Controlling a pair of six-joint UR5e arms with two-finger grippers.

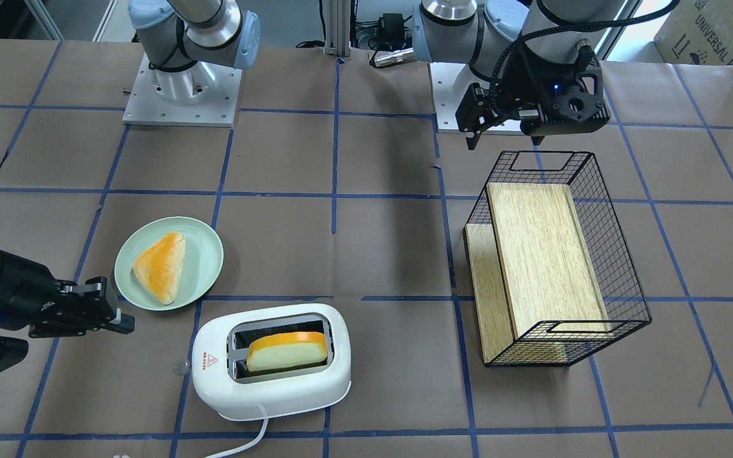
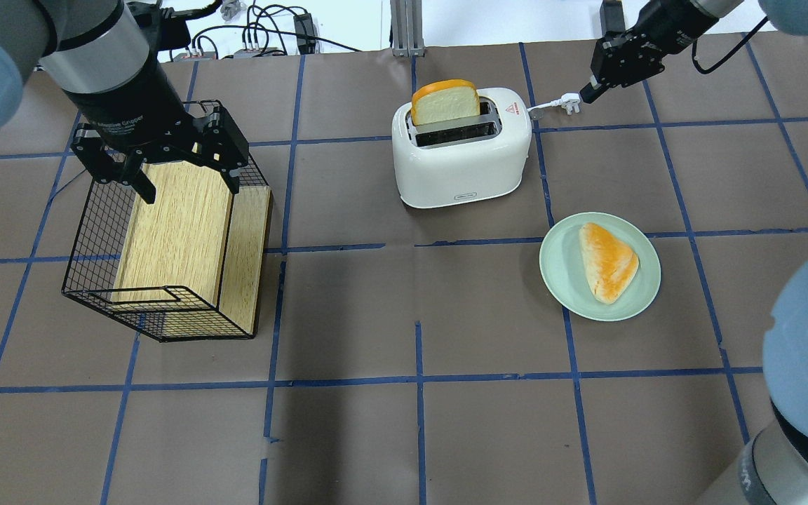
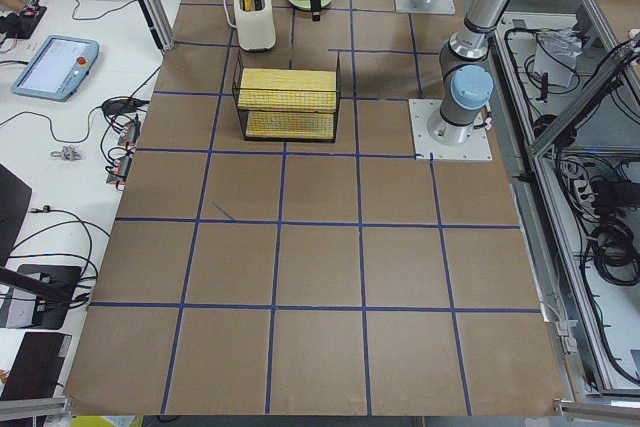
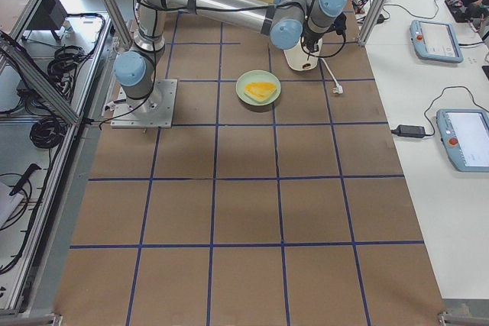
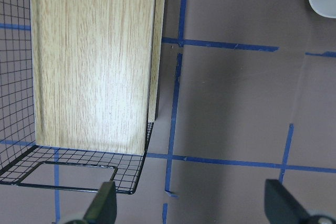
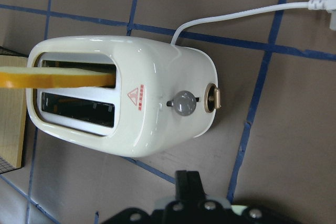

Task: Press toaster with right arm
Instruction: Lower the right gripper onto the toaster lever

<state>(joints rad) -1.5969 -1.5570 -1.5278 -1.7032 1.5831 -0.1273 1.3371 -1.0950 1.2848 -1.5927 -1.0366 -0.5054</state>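
Observation:
The white toaster [image 1: 271, 385] stands near the table's far edge with a slice of bread [image 1: 287, 350] upright in one slot. It also shows in the overhead view [image 2: 456, 165] and the right wrist view [image 6: 157, 124]. Its lever knob [image 6: 214, 98] is on the narrow end, with the white cord [image 6: 231, 17] trailing off. My right gripper [image 1: 126, 322] [image 2: 588, 92] is shut and empty. It hovers beside the lever end, apart from the toaster. My left gripper [image 2: 186, 179] is open and empty above the wire basket [image 2: 88, 273].
A pale green plate [image 1: 128, 254] with a triangular pastry [image 1: 161, 266] lies close to my right gripper and the toaster. The black wire basket [image 1: 621, 280] holds a wooden board [image 1: 544, 254]. The cord's plug [image 2: 567, 105] lies beyond the toaster's lever end.

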